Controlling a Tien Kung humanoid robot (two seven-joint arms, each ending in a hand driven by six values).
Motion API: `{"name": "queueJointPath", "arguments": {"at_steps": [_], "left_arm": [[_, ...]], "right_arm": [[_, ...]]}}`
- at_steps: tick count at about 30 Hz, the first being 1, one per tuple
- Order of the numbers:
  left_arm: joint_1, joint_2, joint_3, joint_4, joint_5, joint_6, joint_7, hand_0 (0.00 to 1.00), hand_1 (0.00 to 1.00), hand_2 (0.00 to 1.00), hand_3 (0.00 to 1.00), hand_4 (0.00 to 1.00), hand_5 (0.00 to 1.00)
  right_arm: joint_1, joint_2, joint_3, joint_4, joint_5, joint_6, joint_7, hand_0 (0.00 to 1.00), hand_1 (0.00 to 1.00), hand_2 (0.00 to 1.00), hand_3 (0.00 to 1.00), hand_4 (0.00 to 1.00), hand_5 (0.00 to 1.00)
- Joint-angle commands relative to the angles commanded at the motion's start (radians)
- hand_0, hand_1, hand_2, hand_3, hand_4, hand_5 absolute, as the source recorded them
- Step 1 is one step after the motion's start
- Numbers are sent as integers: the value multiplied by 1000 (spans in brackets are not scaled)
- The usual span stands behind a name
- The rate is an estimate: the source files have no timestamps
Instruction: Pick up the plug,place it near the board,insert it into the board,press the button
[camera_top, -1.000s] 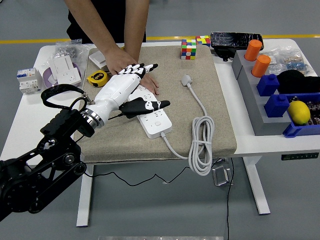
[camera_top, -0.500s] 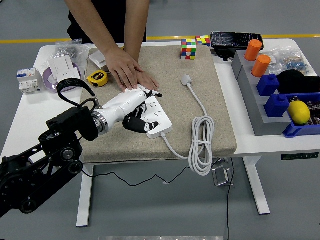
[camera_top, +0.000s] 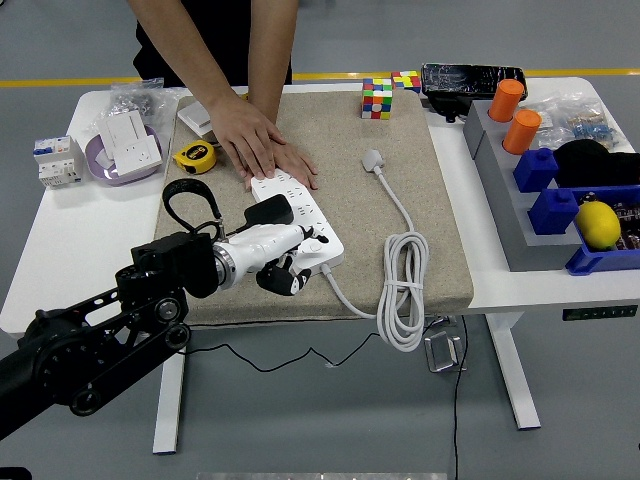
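Left hand (camera_top: 282, 252) sits low over the near end of the white power strip (camera_top: 300, 222) in the middle of the frame, fingers curled in together and gripping nothing. The black plug sits on the strip, just behind the hand. A person's hands (camera_top: 262, 150) press down on the strip's far end.
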Motion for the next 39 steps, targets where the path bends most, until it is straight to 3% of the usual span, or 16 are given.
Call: {"name": "queueJointPath", "arguments": {"at_steps": [5,12,19,39], "left_arm": [[-10,-26,9,71,32,19,-14,122,71,165,938,454,134],[-6,-37,25,100,52,25,-20,122,71,165,938,453,135],[-5,-35,26,112,64,31,-25,122,71,165,938,449,129],[-23,-26,74,130,85,-7,-35,121,70,166,919,447,132]], "right_arm": [[-1,0,-5,0,-2,0,-1,887,832,792,786,998,986],[-3,-3,-10,0,0,0,0,887,832,792,787,998,986],[-5,-4,-10,0,0,-1,0,888,832,792,786,998,986],[-1,-3,-5,0,-1,-1,0,888,832,792,786,998,986]]}}
